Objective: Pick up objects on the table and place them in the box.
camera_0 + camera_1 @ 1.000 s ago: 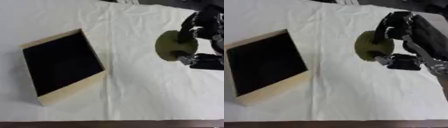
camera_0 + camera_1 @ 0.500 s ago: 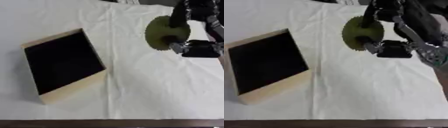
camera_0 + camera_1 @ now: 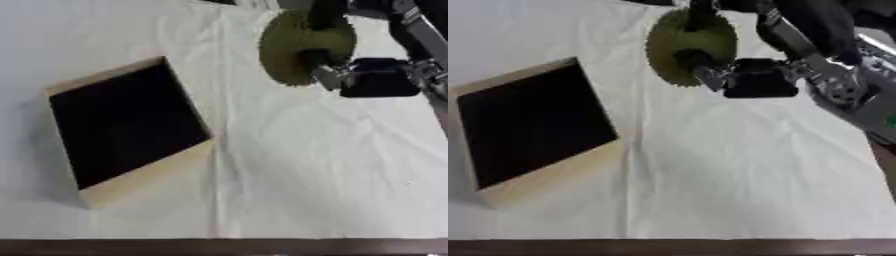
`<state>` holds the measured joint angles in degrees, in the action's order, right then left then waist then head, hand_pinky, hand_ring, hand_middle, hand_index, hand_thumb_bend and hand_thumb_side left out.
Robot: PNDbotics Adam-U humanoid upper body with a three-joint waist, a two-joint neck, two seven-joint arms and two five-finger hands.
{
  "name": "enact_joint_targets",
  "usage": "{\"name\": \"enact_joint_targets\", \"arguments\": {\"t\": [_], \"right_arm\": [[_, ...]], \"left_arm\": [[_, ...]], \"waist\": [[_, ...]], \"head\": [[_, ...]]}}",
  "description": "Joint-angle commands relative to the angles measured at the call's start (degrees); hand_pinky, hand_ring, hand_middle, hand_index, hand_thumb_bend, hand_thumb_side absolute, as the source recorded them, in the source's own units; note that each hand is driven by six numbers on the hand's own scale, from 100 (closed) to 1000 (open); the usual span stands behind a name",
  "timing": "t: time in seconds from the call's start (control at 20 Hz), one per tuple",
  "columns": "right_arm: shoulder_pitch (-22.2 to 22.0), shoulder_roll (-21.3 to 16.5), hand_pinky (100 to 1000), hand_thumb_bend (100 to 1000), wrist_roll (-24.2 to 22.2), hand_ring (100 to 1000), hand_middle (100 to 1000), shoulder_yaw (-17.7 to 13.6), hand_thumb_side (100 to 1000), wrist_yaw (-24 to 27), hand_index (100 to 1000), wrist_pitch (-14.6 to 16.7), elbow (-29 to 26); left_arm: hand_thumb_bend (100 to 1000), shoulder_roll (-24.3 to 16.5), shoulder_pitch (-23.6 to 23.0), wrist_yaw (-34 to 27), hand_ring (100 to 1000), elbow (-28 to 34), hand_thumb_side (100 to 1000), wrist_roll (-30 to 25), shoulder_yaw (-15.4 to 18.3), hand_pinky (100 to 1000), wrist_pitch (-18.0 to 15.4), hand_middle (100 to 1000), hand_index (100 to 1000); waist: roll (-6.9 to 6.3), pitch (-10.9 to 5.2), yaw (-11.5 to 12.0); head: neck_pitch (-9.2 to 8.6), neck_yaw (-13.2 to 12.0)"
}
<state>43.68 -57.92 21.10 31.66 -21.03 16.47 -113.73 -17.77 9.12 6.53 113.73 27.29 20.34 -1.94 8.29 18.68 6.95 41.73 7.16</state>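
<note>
Over the last second the right hand (image 3: 754, 75) has carried the olive-green round disc with a toothed rim (image 3: 689, 47) higher and leftward, toward the box; a second ago it sat lower, out near the right edge.

Farthest left lies the shallow rectangular box with pale wooden walls and a black inside (image 3: 144, 180), flat on the white creased tablecloth (image 3: 306, 175) and turned askew. Nothing is in it. To its right runs a stretch of bare cloth, then the disc, held above the far part of the table, well apart from the box. The hand's fingers are clamped on the disc from the right.

The right eye view shows more of the black and silver forearm (image 3: 842, 75) running off toward the right edge; the left eye view cuts it short.
</note>
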Motion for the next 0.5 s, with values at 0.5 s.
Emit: {"name": "enact_joint_targets", "arguments": {"t": [0.5], "right_arm": [[8.03,8.63,539,100,-6.14,466,483,0.92,100,4.49,487,-6.92,0.21]], "left_arm": [[235,-0.81,0.12,-0.21,504,0.86,590,-0.16,0.15,473,0.39,574,665]], "waist": [[-0.32,-1.11,0.34]], "head": [[0.14,-0.47]]}}
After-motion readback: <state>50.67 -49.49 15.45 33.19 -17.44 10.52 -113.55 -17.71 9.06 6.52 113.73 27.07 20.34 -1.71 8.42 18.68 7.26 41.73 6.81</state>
